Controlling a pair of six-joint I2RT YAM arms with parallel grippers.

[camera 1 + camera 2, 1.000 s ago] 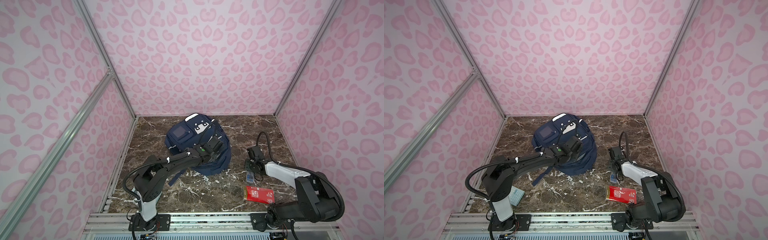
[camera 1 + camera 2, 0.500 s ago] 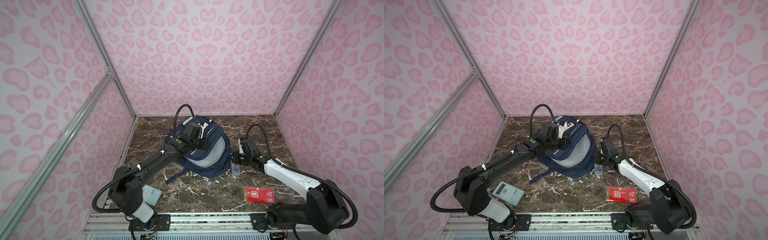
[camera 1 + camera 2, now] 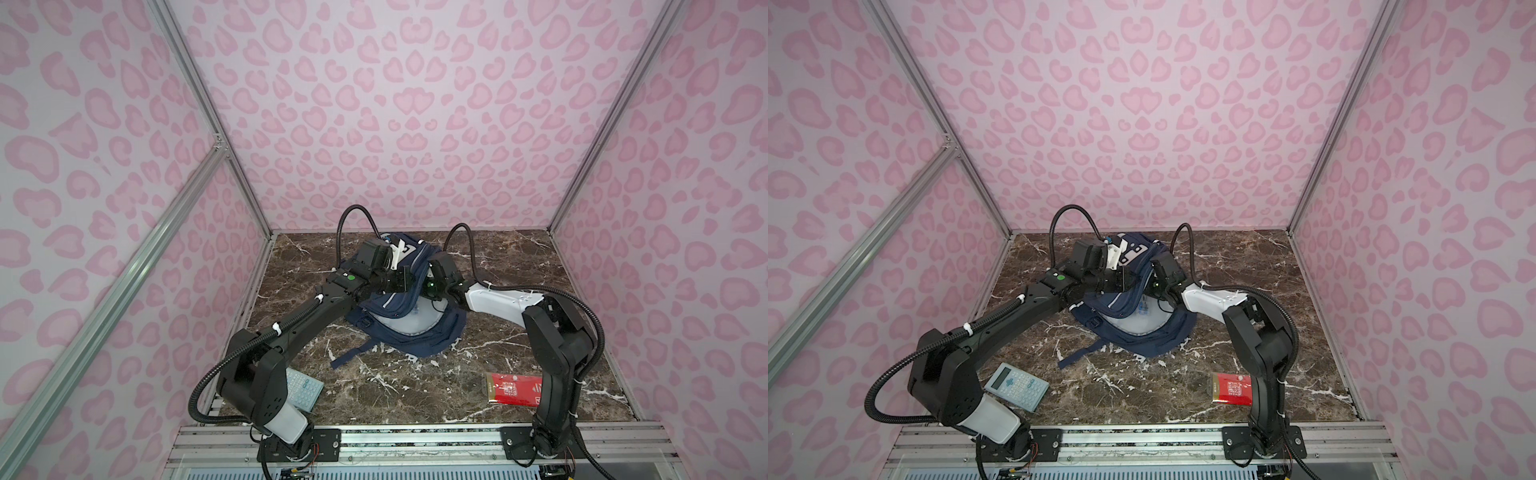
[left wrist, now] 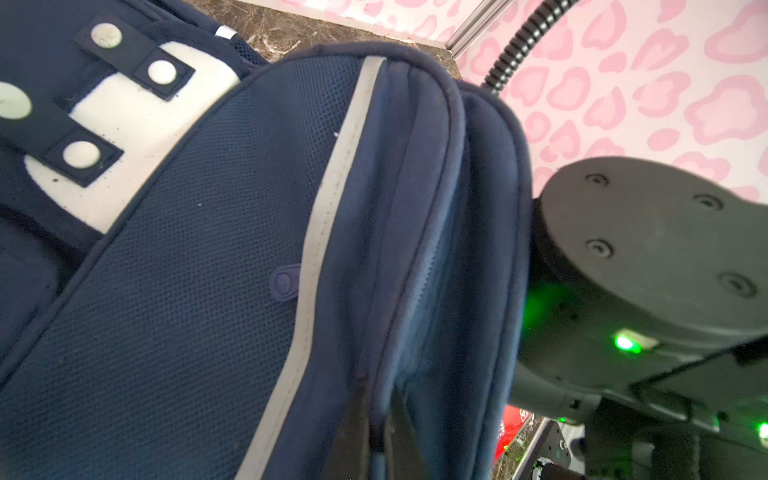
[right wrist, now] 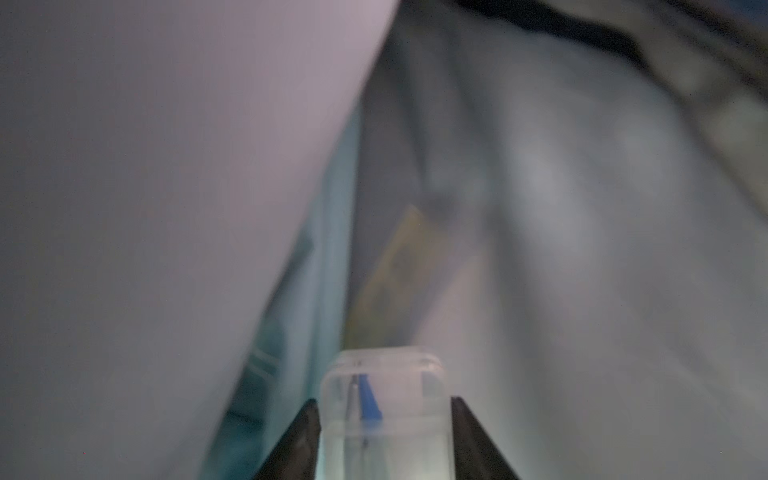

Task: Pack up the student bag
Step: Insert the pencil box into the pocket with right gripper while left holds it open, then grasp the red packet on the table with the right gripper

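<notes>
The bag point(image 3: 415, 345) lies at the far middle, its mouth open toward the right arm. The left gripper point(image 4: 376, 440) is clenched on the bag's rim, holding the flap up. The right gripper point(image 5: 384, 400) reaches in from the right with a clear case point(image 5: 384, 436) between its jaws, long axis pointing into the bag. Whether the case is gripped or loose I cannot tell. The red packet point(image 3: 515, 388), near right, carries white writing too small to read.
</notes>
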